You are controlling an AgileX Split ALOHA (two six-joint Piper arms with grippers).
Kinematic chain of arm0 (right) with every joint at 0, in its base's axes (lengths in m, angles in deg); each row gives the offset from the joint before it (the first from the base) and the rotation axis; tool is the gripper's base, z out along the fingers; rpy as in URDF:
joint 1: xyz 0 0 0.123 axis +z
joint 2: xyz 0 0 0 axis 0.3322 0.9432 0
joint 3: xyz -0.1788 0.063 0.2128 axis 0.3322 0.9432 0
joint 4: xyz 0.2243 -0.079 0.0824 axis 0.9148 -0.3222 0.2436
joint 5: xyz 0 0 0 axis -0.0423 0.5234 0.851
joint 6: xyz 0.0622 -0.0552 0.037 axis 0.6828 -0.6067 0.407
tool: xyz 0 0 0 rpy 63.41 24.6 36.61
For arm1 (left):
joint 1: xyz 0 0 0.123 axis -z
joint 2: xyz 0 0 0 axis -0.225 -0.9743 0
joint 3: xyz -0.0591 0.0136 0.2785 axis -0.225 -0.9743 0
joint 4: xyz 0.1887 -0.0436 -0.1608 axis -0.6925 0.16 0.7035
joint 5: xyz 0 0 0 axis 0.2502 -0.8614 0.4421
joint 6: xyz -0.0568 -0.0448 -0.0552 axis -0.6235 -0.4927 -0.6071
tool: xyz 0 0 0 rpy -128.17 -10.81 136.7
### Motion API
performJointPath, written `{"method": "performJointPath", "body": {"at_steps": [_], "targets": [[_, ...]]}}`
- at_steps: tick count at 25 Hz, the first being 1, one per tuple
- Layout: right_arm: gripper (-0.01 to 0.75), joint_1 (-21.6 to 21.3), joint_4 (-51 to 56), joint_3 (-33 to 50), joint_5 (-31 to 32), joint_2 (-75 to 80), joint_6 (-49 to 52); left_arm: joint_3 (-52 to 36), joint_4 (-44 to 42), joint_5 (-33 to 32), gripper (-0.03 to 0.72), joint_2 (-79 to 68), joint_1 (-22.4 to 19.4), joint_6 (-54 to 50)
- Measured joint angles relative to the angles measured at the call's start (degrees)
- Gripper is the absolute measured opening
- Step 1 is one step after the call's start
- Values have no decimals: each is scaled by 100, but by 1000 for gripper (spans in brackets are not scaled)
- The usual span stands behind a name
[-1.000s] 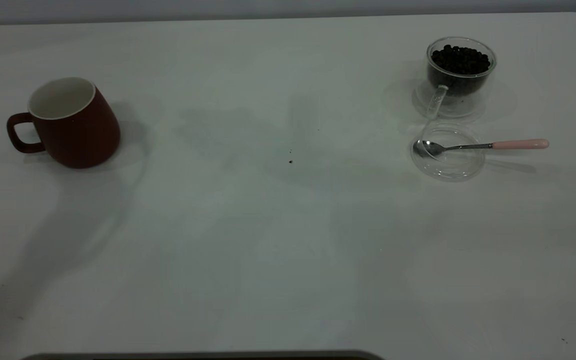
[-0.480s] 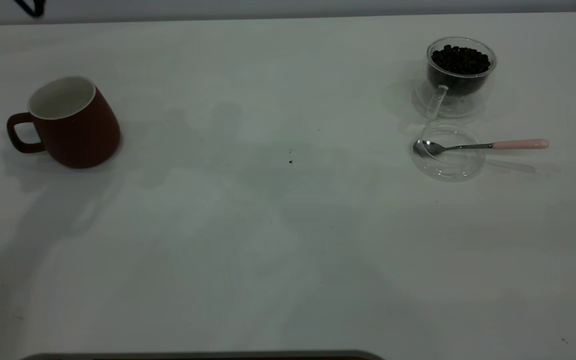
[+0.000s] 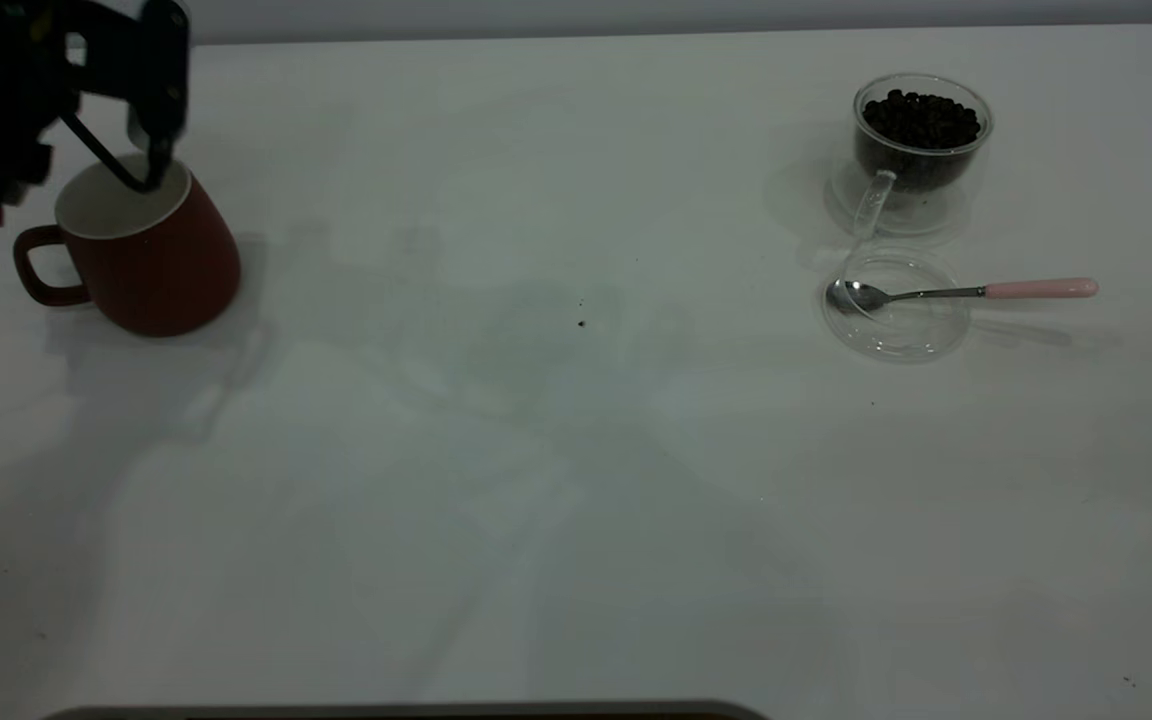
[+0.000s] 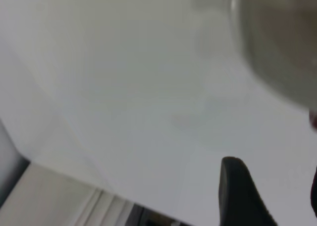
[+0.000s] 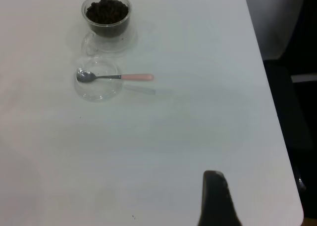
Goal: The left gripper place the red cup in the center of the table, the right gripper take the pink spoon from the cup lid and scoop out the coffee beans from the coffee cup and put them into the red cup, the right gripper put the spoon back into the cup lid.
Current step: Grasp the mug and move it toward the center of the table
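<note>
While unlabelled, the red cup [image 3: 149, 255] sits upright — left claw [image 3: 141, 120] above.

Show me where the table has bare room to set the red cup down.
Free: the wide middle of the table, between the red cup at left and the cup lid at right, and the whole near side. Crowded: far right, where coffee cup, lid and pink spoon cluster; left pincer hangs over the red cup.

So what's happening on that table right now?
Left gripper above the dark red ceramic mug, no grasp visible. Right gripper well back from the pink-handled spoon on the clear glass lid. Nothing between.
</note>
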Motion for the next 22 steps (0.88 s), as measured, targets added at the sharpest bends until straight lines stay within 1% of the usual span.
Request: {"method": "performJointPath", "body": {"at_steps": [3, 11, 13, 16, 22], "targets": [[519, 0, 0, 0, 0, 0, 0, 4, 0, 195, 411, -103, 0, 0], [519, 0, 0, 0, 0, 0, 0, 4, 113, 260, 411, -184, 0, 14], [519, 0, 0, 0, 0, 0, 0, 13, 183, 307, 411, -184, 55, 13], [519, 0, 0, 0, 0, 0, 0, 43, 337, 420, 411, -184, 246, 20], [519, 0, 0, 0, 0, 0, 0, 60, 430, 598, 409, -184, 832, 12]]}}
